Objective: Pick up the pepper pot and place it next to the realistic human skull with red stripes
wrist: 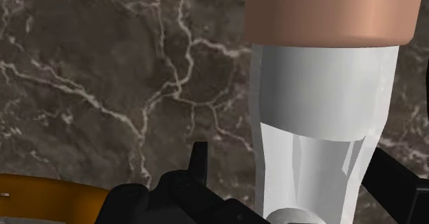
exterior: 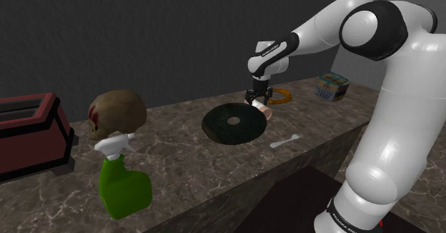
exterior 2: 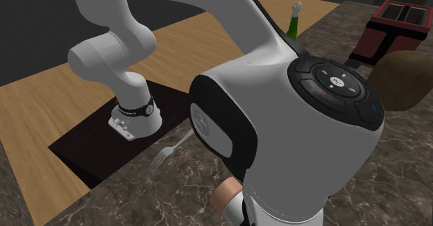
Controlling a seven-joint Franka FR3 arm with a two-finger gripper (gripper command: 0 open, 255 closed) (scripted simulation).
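Right now I have the gripper (exterior: 258, 100) lowered to the dark marbled surface (exterior: 179, 164), just past the far rim of a flat black disc (exterior: 234, 124) as the shoulder view shows it. The pepper pot (wrist: 323, 85) sits right at the gripper. It has a pale grey-white body with a copper-coloured band at one end.

From the wrist view the pot runs lengthwise between the two black fingers, and those fingers stand apart. One finger (wrist: 199, 159) is plainly clear of the pot's side, with marble showing in the gap. The other is close against the opposite edge, and I cannot tell whether it touches. I see no clamp on the pot.

An orange ring (exterior: 281, 96) lies just beyond the gripper, and a small box (exterior: 332, 87) stands further toward the shoulder view's right. A white fork (exterior: 286, 140) lies near the surface's front edge, beside the disc.

The skull (exterior: 118, 112) is brownish with red streaks on its side. It is well apart from the pot, toward the shoulder view's left, with the disc lying between them. A green spray bottle (exterior: 123, 185) stands just in front of the skull, and a dark red toaster (exterior: 28, 131) sits at the far left.
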